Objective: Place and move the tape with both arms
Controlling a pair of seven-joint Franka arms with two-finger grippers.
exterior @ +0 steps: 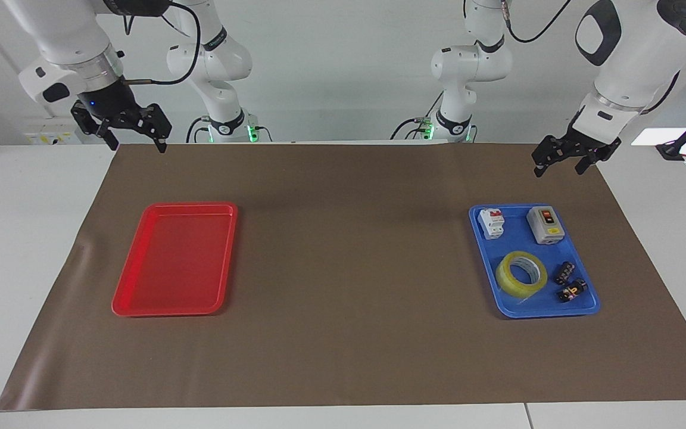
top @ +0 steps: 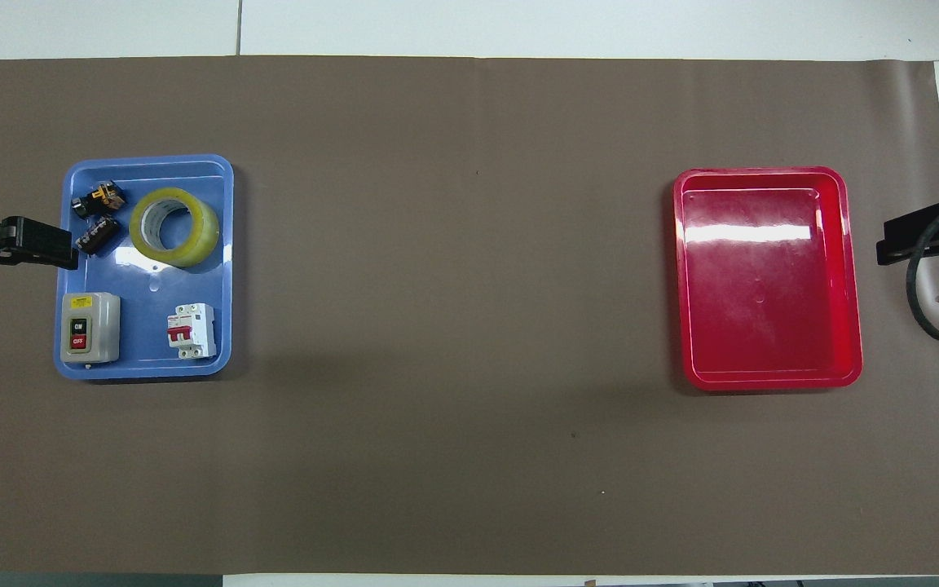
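Two grippers hang wide-fingered and empty: the left gripper [exterior: 575,159] over the mat near the blue tray [exterior: 585,308], the right gripper [exterior: 134,134] well apart from it. The tape [exterior: 521,273] lies flat in that tray, beside two black connectors [exterior: 564,273]. Best descend straight, straddling the ring wall without nudging the connectors.

A matt brown paper-like sheet [exterior: 349,268] covers the smooth white desk [exterior: 21,238]. The red tray [top: 767,375] looks like glossy plastic catching glare; the blue tray [top: 229,269] is smooth plastic too. The tape [exterior: 521,273] is translucent, shiny yellow film.
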